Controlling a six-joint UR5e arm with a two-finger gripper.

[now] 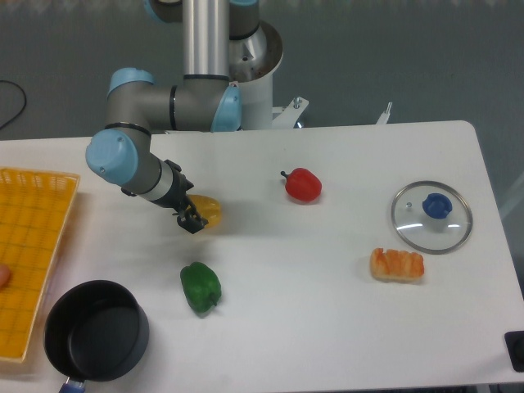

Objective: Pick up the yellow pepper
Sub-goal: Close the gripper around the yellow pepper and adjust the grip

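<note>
The arm reached down from its base at the back of the white table [327, 311] toward the left part of the table top. Its gripper [191, 219] was at the yellow pepper [208, 210], which was a little left of the middle of the table, in front of the robot base. The dark fingers covered the left side of the pepper, and only the right part of it was visible as a small yellow shape. The fingers seemed to sit close against the pepper, but from this angle I could not tell whether the jaws were closed on it or only standing around it. I also could not tell if the pepper was lifted or touching the surface.

The green pepper [201, 286] lay nearer to the front edge, below the gripper and apart from it. The red pepper [304, 185] was to the right of the yellow one, with its dark stem pointing left. Further right lay a glass lid [431, 216] with a blue knob, and in front of it an orange piece of food [397, 264]. At the left edge there was a yellow basket [33, 246], and just beside its front corner stood a black pot [97, 331].
</note>
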